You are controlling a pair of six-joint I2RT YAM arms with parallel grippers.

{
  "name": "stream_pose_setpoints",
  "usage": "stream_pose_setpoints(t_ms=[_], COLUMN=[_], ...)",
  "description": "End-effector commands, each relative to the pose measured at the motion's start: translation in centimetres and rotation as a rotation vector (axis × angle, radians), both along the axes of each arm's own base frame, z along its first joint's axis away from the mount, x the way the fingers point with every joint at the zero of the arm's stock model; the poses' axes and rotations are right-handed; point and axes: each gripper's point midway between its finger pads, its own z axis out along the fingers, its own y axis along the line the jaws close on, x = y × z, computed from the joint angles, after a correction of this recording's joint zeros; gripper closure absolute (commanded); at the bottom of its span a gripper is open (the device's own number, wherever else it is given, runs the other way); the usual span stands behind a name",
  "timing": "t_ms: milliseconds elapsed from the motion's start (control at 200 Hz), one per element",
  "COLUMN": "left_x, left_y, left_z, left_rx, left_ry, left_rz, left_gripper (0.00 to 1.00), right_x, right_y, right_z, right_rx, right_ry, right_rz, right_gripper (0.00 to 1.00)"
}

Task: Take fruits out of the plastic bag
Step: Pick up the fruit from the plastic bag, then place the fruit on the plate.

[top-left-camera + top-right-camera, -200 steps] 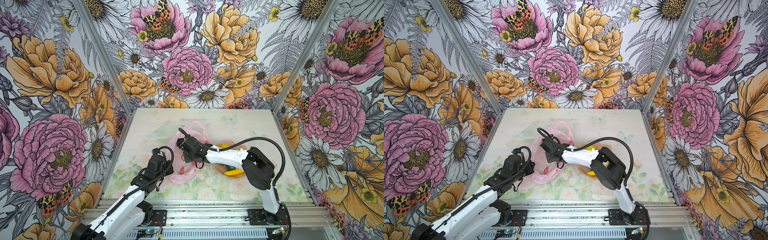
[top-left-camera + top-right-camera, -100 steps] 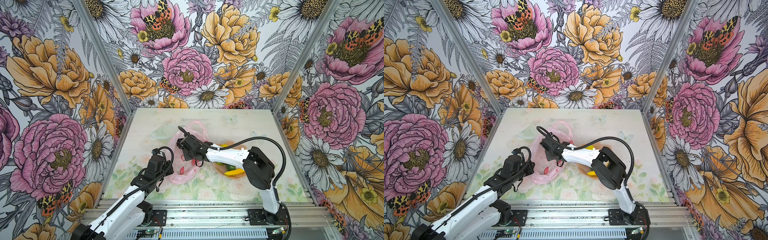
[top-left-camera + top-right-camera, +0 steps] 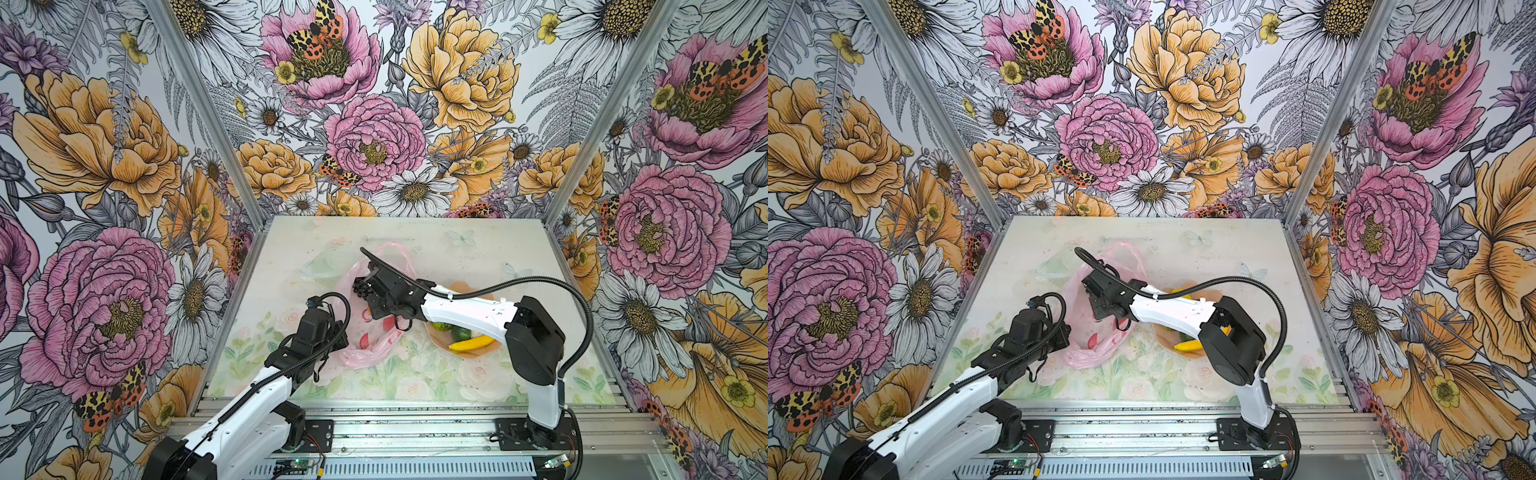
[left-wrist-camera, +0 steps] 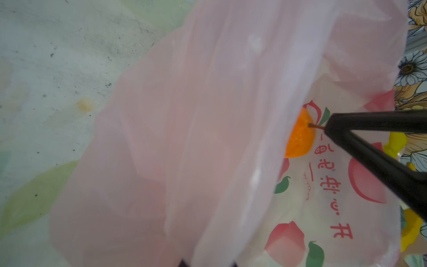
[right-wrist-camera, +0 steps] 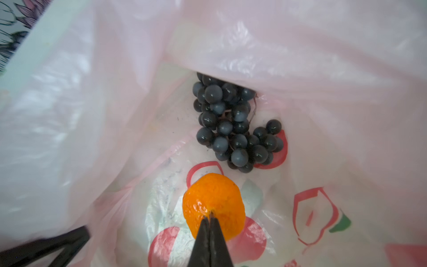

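On the plastic bag (image 4: 208, 120), red Chinese lettering (image 4: 329, 185), "开" legible.

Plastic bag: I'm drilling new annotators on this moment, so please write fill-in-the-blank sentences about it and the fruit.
The right gripper is shut on the stem of the ____.
Deeper in the plastic bag lies a dark bunch of ____.
On the peach dish outside lies a long yellow ____.
Missing: orange; grapes; banana.

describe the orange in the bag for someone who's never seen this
Find the pink plastic bag on the table. Inside, beside the dark grape bunch, is the orange: the only bright orange fruit, its stem pinched by the right end effector.
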Motion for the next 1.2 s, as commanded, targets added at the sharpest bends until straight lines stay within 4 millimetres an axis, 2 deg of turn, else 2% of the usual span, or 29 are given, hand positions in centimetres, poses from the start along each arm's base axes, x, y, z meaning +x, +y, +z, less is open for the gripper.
stream_pose_setpoints(t_ms=[0, 120, 240, 305, 325, 440, 656, 881, 1196], left_x=[1.4, 1.5, 1.5, 1.4, 1.4, 1.4, 1.5, 1.5, 1.6], left_y=[-1.0, -1.0, -1.1, -1.0, -1.0, -1.0, -1.1, -1.1, -1.5], left_z=[1.9, 1.8, 1.8, 1.7, 1.8, 1.7, 1.6, 1.7, 1.6], left_rx=[-0.012, -0.01, -0.013, -0.012, -0.011, -0.011, -0.009, -0.01, -0.011], left_ry=[-0.061, -0.06, -0.061, -0.06, -0.061, -0.061, -0.053, -0.058, -0.046], left_rz=[-0.039, -0.04, -0.042, -0.041, -0.04, -0.04, -0.04, -0.041, -0.064], left_gripper=[0.95, 0.95, 0.95, 0.95, 0.95, 0.95, 0.95, 0.95, 0.95], right_x=[-0.7, -1.0, -0.9, -1.3, -0.7, -1.0, -1.9, -2.7, -3.8], right_y=[-1.6, -5.0, -9.3, -11.2, -12.5, -16.1, -21.3, -24.5, -26.5], right_z=[5.3, 7.3, 8.1, 8.0, 8.1, 7.5, 5.4, 2.8, 1.7], right_rx=[0.075, 0.102, 0.108, 0.105, 0.105, 0.086, 0.067, 0.037, -0.009], right_ry=[-0.059, -0.069, -0.073, -0.06, -0.06, -0.041, 0.021, 0.086, 0.129], right_rz=[0.019, -0.029, -0.106, -0.131, -0.165, -0.229, -0.338, -0.413, -0.433], right_gripper=[1.0, 1.0, 1.0, 1.0, 1.0, 1.0, 1.0, 1.0, 1.0])
